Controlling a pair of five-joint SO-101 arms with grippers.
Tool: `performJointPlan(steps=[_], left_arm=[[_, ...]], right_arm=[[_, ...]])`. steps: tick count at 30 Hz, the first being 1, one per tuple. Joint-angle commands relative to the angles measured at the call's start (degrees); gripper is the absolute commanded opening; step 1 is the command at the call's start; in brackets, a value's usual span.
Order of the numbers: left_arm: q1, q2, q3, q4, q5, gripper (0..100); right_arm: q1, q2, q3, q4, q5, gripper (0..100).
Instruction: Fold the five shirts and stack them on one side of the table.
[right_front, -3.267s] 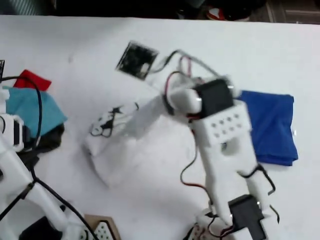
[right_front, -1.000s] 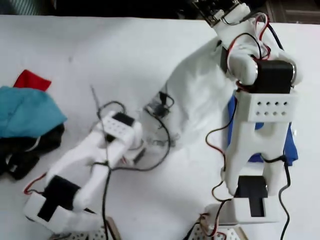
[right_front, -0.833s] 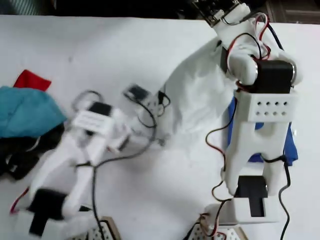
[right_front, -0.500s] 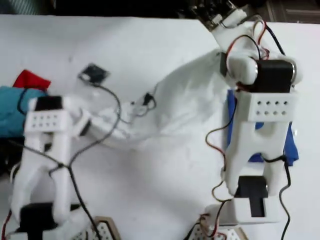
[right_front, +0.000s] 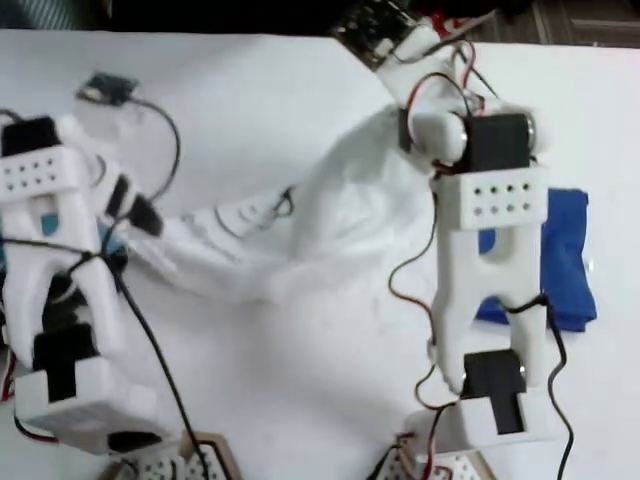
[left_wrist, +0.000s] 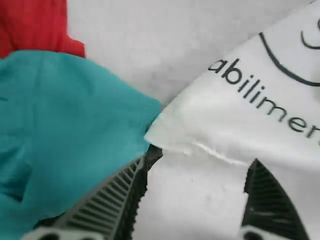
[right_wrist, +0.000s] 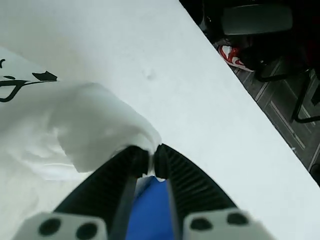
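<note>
The white shirt (right_front: 330, 215) stretches across the middle of the table (right_front: 250, 90) in the high view, from the left arm at the left edge to the right arm at upper centre. The right gripper (right_wrist: 152, 157) is pinched closed on a bunched edge of it, beside the folded blue shirt (right_front: 565, 250) at centre right. The left gripper (left_wrist: 202, 157) has its jaws spread with the shirt's printed corner between them, against a teal shirt (left_wrist: 65, 125) and near a red shirt (left_wrist: 35, 25).

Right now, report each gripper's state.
Left gripper: open, jaws astride an edge of the white shirt.
Right gripper: closed on the white shirt.
</note>
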Motion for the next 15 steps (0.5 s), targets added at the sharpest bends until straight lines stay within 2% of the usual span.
performJointPlan(steps=[1, 4, 7, 12, 15], left_arm=[[1.5, -0.5, -10.4, 4.7, 0.3, 35], [1.9, -2.6, -10.9, 4.7, 0.3, 35], [4.9, -7.2, -6.2, 4.7, 0.0, 35], [15.5, -18.2, 9.4, 4.6, 0.8, 35], [21.3, -22.1, 18.8, 0.9, 7.7, 35]], right_arm=[[-1.0, -0.3, 0.0, -2.0, -1.1, 1.9], [-1.0, -0.2, 0.0, -3.0, -3.8, 1.9], [-1.3, 1.2, -0.1, -2.9, -4.3, 1.9], [-0.9, 3.4, -0.2, -2.9, -4.4, 1.9], [-0.9, 4.1, -0.4, -3.1, -6.0, 1.9]])
